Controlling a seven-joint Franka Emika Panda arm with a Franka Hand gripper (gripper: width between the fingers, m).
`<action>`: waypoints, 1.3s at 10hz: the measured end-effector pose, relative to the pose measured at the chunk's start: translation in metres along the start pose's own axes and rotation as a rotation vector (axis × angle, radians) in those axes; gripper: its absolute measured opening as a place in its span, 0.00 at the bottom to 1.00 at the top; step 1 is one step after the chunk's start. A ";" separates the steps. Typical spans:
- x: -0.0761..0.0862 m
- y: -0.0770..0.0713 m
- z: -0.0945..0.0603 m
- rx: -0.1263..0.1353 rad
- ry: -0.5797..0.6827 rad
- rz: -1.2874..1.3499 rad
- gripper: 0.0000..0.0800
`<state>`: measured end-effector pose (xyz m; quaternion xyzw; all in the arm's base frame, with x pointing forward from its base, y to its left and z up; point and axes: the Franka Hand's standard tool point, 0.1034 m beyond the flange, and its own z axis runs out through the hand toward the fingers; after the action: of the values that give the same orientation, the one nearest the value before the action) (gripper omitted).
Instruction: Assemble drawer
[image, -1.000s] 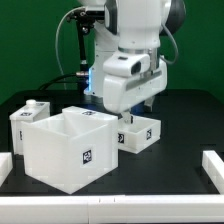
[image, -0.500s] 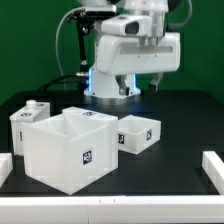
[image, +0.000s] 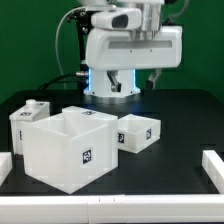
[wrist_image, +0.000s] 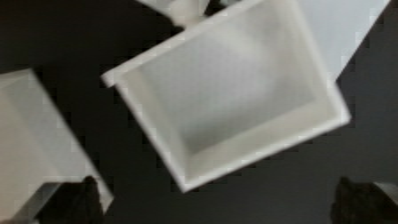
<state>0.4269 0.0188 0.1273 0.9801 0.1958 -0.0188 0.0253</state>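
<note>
White shallow plastic drawer tray (wrist_image: 231, 100) lies skewed under my spread, empty fingers (wrist_image: 80, 197); dropping straight, I'd clip its rim.

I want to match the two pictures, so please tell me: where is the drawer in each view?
Exterior view: the drawer stands low in the picture, just to the exterior view's right of the tall white box.
Wrist view: the drawer fills most of the picture, seen from above.
Shared landmark: the black table under it.
</note>
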 end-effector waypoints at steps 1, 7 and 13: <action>0.012 0.016 -0.014 0.030 -0.017 0.075 0.81; 0.032 0.040 -0.025 0.060 -0.044 0.140 0.81; 0.081 0.075 -0.033 0.150 -0.403 0.462 0.81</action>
<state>0.5317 -0.0178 0.1595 0.9744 -0.0427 -0.2206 -0.0051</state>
